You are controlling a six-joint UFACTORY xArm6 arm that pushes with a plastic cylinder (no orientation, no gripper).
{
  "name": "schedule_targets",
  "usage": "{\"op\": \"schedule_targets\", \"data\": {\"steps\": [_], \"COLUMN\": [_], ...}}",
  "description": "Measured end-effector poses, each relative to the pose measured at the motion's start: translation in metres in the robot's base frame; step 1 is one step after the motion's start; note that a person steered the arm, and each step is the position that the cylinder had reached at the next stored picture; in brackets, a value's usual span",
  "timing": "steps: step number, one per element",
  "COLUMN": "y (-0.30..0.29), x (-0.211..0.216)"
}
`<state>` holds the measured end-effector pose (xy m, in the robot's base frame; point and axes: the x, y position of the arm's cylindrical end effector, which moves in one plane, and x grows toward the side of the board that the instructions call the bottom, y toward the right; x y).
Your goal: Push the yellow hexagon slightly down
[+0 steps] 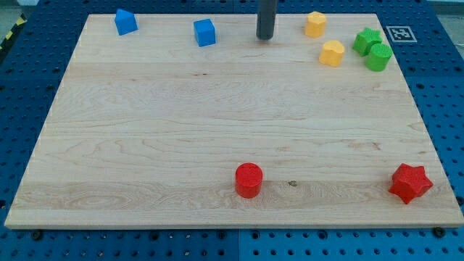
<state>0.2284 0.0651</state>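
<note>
The yellow hexagon (315,24) lies near the board's top edge, right of centre. My tip (265,38) rests on the board to the left of it and slightly lower, with a clear gap between them. A second yellow block (333,53), which looks like a heart, lies just below and to the right of the hexagon, apart from it.
Two green blocks (367,40) (378,56) touch each other at the top right. A blue cube (205,32) and another blue block (126,22) sit at the top left. A red cylinder (248,180) and a red star (410,183) lie near the wooden board's (145,145) bottom edge.
</note>
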Motion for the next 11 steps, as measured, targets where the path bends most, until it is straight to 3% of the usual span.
{"op": "schedule_targets", "data": {"steps": [1,3,4,9,11], "y": [0.019,0.143,0.151,0.039,0.064], "x": [-0.035,-0.036,-0.036,0.008,0.023]}}
